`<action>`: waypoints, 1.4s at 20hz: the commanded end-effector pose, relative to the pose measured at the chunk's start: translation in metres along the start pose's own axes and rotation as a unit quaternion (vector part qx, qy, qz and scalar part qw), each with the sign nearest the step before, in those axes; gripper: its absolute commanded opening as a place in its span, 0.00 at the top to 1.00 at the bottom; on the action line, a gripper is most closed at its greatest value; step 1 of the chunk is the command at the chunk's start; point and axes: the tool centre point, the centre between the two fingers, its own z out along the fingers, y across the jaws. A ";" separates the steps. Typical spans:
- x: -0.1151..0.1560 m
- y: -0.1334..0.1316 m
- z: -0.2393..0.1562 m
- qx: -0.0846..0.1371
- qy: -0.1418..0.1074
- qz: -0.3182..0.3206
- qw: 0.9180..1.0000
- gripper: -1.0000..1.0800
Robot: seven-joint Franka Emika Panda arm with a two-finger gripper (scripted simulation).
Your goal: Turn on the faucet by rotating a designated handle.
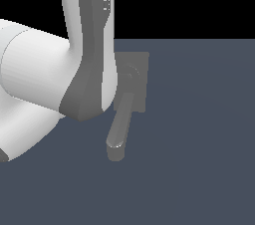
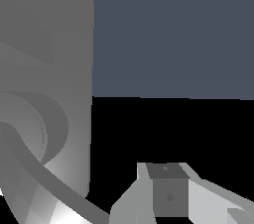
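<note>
The faucet (image 1: 137, 82) is a matte grey fixture whose flat plate stands upright on the dark floor, and its thick rounded handle (image 1: 119, 129) reaches toward the camera. My arm's white and grey link covers the plate's side on the exterior view's left, but the handle is visible there. The wrist view shows the plate (image 2: 64, 59) close up with a round pivot (image 2: 34, 129). A thin grey bar (image 2: 59, 183), apparently the handle, curves away from that pivot. Of my gripper (image 2: 198, 202) only one finger (image 2: 168, 193) shows plainly, close beside the bar's end and not touching it.
The dark blue-grey floor (image 1: 199, 144) stretches around the faucet. My own arm link (image 1: 89, 69) stands tall right next to the plate, with a large white joint (image 1: 30, 69) on the exterior view's left.
</note>
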 end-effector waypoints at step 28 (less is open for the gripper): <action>-0.080 -0.041 -0.001 -0.002 -0.003 0.000 1.000 1.00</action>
